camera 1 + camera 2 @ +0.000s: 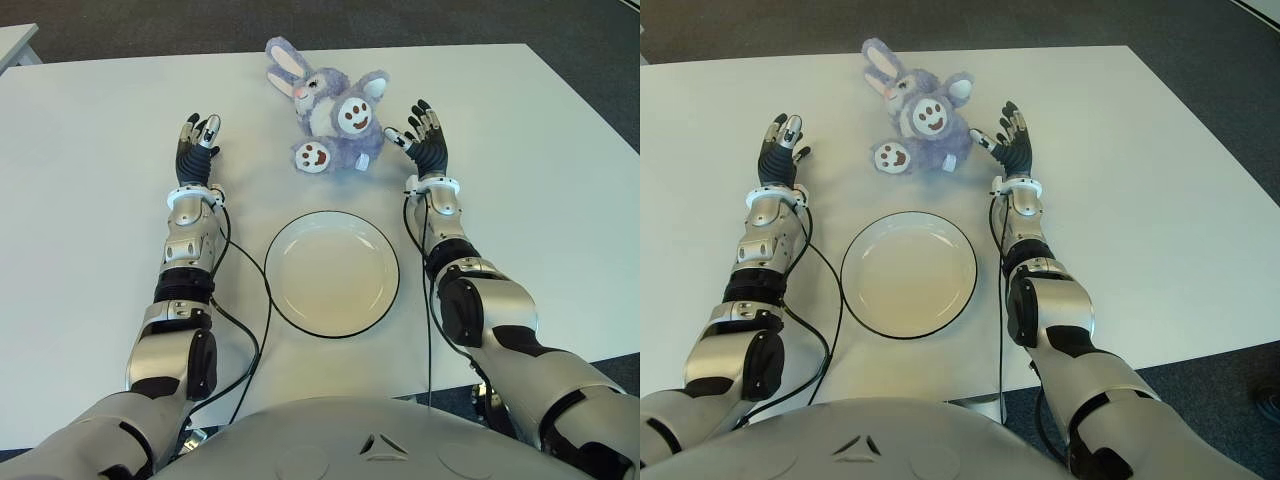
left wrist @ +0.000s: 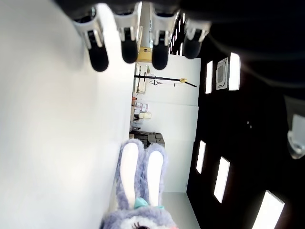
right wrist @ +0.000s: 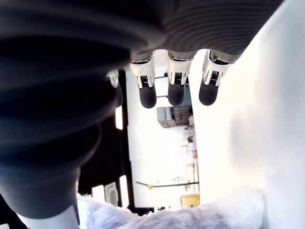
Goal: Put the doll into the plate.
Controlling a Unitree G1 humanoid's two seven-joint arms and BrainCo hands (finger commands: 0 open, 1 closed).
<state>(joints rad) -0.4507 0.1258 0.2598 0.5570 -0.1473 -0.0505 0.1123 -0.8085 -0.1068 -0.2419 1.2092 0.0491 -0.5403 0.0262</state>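
A purple plush rabbit doll [image 1: 332, 112] lies on the white table [image 1: 90, 200], beyond the white plate [image 1: 331, 272], which holds nothing. My right hand [image 1: 423, 137] is just right of the doll, fingers spread, thumb close to the plush; its fur [image 3: 190, 214] fills the edge of the right wrist view. My left hand [image 1: 197, 140] shows well left of the doll, fingers extended and holding nothing. In the left wrist view the doll's ears [image 2: 140, 174] appear past the straight fingertips [image 2: 128, 50].
Black cables [image 1: 262, 310] run along both forearms beside the plate. The table's far edge [image 1: 150, 55] lies just behind the doll, with dark carpet [image 1: 150, 20] beyond. Another table's corner [image 1: 15, 42] shows at the far left.
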